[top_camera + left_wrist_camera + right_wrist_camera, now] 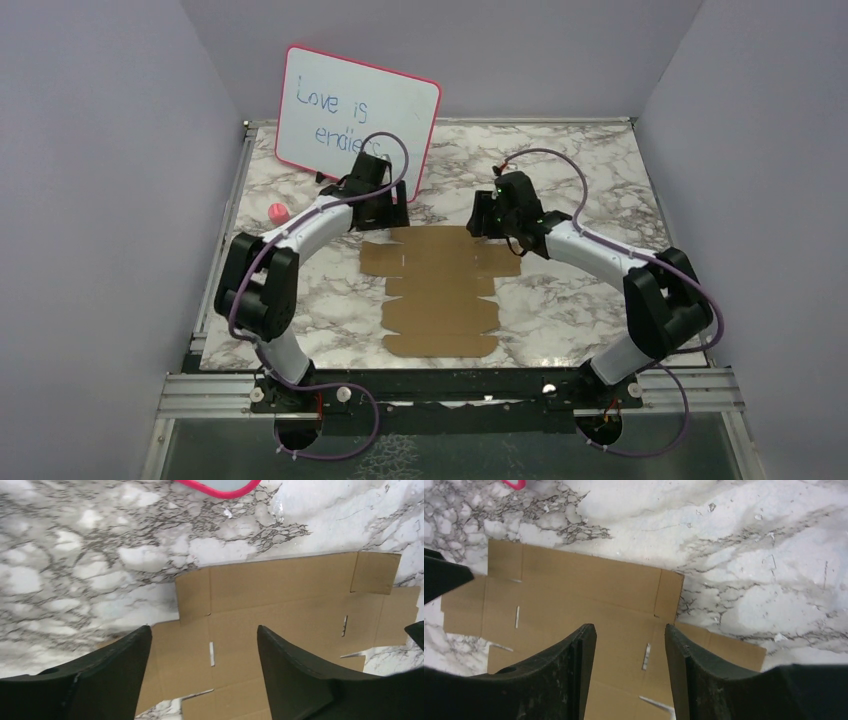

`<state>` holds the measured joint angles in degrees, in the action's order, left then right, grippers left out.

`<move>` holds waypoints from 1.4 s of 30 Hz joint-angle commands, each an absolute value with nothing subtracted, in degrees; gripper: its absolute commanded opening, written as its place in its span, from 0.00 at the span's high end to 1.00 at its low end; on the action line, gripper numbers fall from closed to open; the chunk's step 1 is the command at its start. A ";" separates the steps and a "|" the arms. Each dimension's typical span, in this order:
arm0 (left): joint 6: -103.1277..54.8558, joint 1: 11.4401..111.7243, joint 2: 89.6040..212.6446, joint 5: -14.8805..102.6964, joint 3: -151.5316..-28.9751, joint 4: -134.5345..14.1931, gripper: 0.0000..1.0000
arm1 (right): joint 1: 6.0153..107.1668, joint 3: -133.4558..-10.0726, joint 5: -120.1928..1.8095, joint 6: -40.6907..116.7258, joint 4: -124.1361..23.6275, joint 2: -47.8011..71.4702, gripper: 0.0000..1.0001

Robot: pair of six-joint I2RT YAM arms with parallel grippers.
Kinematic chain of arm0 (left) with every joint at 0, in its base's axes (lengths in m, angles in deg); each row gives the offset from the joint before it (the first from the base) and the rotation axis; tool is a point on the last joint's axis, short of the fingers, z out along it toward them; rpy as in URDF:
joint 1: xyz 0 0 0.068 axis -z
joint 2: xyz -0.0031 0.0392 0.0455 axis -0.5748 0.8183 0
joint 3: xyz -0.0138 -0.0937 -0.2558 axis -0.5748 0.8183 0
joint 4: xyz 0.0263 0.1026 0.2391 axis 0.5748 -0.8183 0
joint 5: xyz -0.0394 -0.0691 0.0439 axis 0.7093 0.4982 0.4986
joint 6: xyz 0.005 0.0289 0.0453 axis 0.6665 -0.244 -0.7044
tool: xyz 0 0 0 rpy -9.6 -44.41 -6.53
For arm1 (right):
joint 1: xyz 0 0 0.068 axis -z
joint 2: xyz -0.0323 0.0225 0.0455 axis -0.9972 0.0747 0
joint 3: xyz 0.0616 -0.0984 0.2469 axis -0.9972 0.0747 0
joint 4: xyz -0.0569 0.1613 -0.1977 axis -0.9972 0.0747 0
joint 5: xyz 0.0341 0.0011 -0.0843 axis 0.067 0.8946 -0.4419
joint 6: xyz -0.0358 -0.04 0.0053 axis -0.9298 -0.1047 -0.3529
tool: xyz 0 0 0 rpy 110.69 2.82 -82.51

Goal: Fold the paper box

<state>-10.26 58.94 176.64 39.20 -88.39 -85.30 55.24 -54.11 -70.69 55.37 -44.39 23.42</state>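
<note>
Flat brown die-cut cardboard sheet, the paper box (440, 290), lies unfolded mid-table on the white-and-grey marble table (600, 180), w/ its far edge btwn the two arms. Left gripper (204, 630) hangs just over the sheet's far-left corner, jaws spread wide & pinching nothing; right gripper (630, 627) hangs over the far-right corner, jaws also apart, a bit narrower, not gripping. Pink-framed whiteboard (355, 120) leans at the back, beyond the sheet.

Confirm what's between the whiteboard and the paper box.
Only bare marble table between whiteboard and paper box, clear in the left wrist view; the left gripper hangs over that stretch.
</note>
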 commanded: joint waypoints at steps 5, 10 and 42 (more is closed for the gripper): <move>-9.69 53.36 159.97 44.07 -75.69 -84.99 0.16 | 57.39 -44.01 -62.85 57.39 -46.93 14.28 0.34; -8.55 51.45 153.12 47.33 -67.79 -84.94 0.15 | 57.92 -37.65 -59.81 59.58 -46.79 9.94 0.31; -2.84 54.32 154.24 57.91 -53.35 -74.49 0.25 | 58.43 -30.62 -49.53 63.75 -51.12 11.83 0.91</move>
<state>-3.27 53.61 153.19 57.34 -53.20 -76.10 58.21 -28.03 -49.80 64.81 -51.52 11.68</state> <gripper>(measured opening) 0.759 0.125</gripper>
